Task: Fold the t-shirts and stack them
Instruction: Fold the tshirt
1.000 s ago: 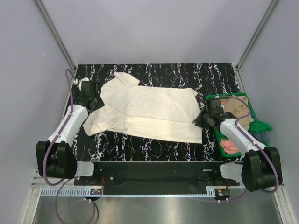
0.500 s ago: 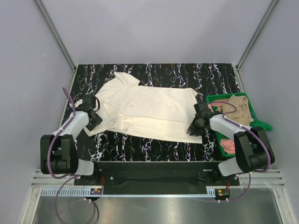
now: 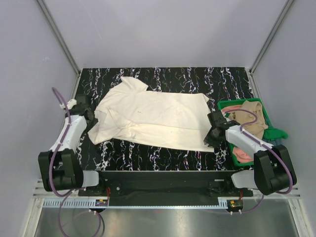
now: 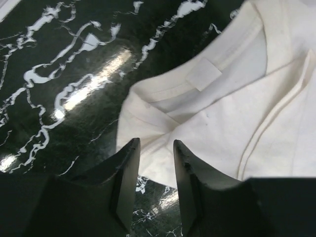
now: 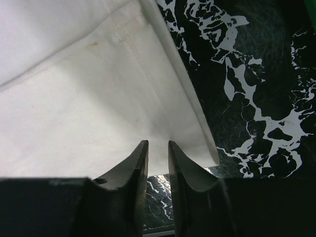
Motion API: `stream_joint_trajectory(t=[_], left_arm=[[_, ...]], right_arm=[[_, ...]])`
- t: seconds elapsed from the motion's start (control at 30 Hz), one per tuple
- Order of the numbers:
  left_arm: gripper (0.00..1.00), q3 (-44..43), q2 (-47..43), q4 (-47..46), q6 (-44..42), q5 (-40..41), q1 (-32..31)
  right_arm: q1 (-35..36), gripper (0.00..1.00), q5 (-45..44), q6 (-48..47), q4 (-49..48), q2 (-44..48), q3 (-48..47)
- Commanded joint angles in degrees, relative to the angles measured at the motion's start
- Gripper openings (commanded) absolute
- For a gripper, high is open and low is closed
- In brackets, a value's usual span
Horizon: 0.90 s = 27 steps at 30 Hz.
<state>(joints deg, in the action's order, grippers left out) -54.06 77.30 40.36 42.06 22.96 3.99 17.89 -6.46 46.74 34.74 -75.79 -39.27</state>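
Starting on the side farthest from the green bin (image 3: pixel 228 102): left gripper (image 3: pixel 90 117) low at the collar end of the cream t-shirt (image 3: pixel 153 118), fingers parted by a narrow gap, nothing clamped between them, going by the wrist view. Just beyond the tips there, the shoulder edge and the neckband with its label (image 4: pixel 202 74), cloth lying ahead and off toward the bin side of the jaws. Moving on toward the bin: spread flat on the marbled table (image 3: pixel 173 76), filling most of the stretch between the two arms, one sleeve poking out on the far side. Long axis running straight across, collar at the end away from the bin, hem at the end beside it, tilted only a little. Collar nearer the left arm, hem nearer the right, so one end for each. Next, just short of the bin: right gripper (image 3: pixel 211 138) over the near hem corner (image 5: pixel 205 148), jaws barely apart, cloth showing through the slit yet not bunched, so probably not gripped. Hem edge running away from the tips, corner a touch to the bin side. Looks like a two-handed fold along that long axis, each pincer needing to close on its own edge first. Inside the bin, tan t-shirt (image 3: pixel 249 112) heaped at the far end, salmon-pink t-shirt (image 3: pixel 242 155) at the near end, both waiting.
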Motion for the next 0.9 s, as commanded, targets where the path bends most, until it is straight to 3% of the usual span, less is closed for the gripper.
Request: stream_joint_trajectory(t=[0.0,0.03,0.07,0.1,0.23,0.43,0.87], left_arm=[[0.39,1.94,-5.04,4.02,8.45,-6.16,8.19],[0.43,2.55,-6.88,5.24,11.43,-8.87,9.79],[0.56,2.82,-7.59,5.87,12.68,-10.55,11.46],[0.57,3.17,-8.47,5.96,13.74,-12.40,14.53],[0.58,7.55,-9.19,3.87,21.19,-20.74,18.42],[0.59,12.92,-3.31,-4.48,23.95,-29.36,20.53],[0.56,15.92,-3.47,-5.90,25.52,-23.93,20.53]], right_arm=[[0.13,0.30,-1.37,-0.07,0.94,0.91,-2.04],[0.13,0.29,-1.19,-0.07,0.77,1.25,-2.30],[0.13,0.29,-1.01,-0.25,0.51,1.43,-2.13],[0.13,0.29,-0.75,-0.16,0.24,1.61,-1.87],[0.04,0.30,0.65,0.10,-1.43,1.70,-0.90],[0.21,0.30,1.89,0.10,-2.57,0.82,-1.16],[0.22,0.27,5.31,-0.34,-1.52,2.66,-7.22]])
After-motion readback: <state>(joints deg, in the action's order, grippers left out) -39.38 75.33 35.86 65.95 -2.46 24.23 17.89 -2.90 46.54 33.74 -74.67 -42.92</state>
